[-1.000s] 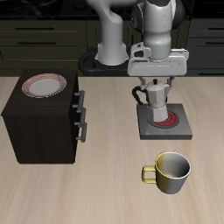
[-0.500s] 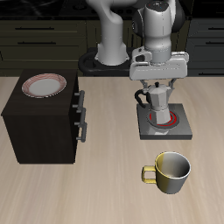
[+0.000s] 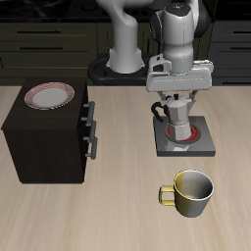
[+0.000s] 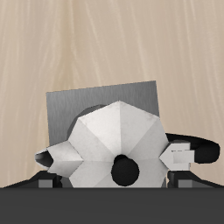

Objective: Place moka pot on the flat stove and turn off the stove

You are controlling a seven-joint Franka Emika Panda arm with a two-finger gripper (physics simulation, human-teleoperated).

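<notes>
The claw (image 3: 177, 95) is clamped on the moka pot (image 3: 177, 116) near its lid, holding it upright over the red coil of the flat stove (image 3: 186, 140), right of centre in the exterior frame; whether the base touches the coil is unclear. The pot looks rigid, faceted metal, probably smooth and fairly heavy, so gripping flat facets near the top seems surest. Its black handle (image 4: 194, 147) juts sideways.

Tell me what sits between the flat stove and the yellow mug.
Nothing: in the exterior view, only bare tabletop lies between the flat stove and the yellow mug. The wrist view does not show the mug.
</notes>
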